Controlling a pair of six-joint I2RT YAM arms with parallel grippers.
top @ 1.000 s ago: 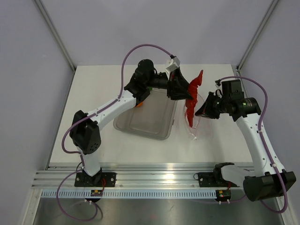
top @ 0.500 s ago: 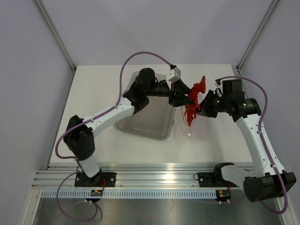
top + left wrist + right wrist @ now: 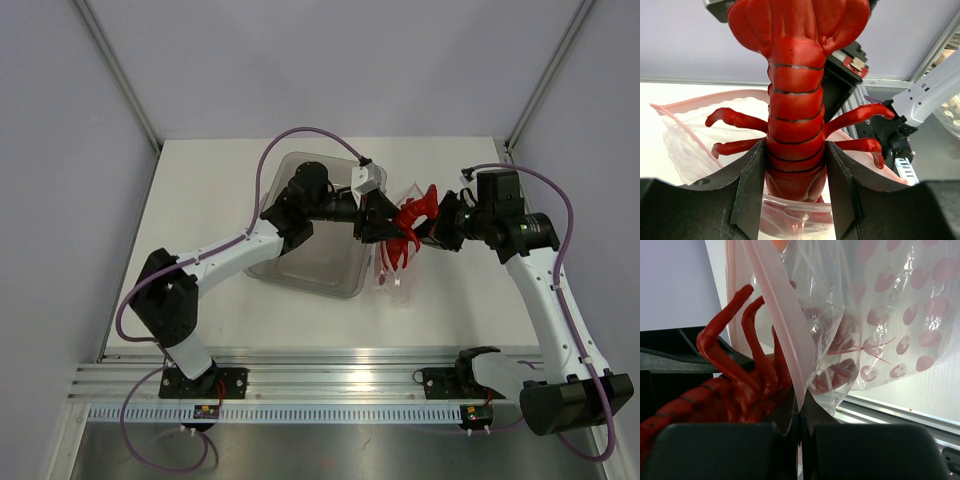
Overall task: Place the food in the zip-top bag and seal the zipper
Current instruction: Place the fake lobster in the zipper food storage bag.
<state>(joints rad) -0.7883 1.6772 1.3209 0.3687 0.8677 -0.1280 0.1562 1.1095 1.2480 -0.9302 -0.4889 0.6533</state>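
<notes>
Though vague overhead, L-wrist: lobster [image 3: 795, 115] in bag [image 3: 684, 148]

The bag [image 3: 392, 275] mouth's plugged by the lobster [image 3: 413, 213] — left tool [image 3: 386, 222] crowds it from 9 o'clock, right tool [image 3: 431, 229] from 3, tray [image 3: 300, 268] at 8. Open desk [image 3: 425, 322] toward 6 and 12.

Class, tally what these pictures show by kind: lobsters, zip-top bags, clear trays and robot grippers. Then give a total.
lobster: 1
zip-top bag: 1
clear tray: 1
grippers: 2 (left gripper, right gripper)
Total: 5
</notes>
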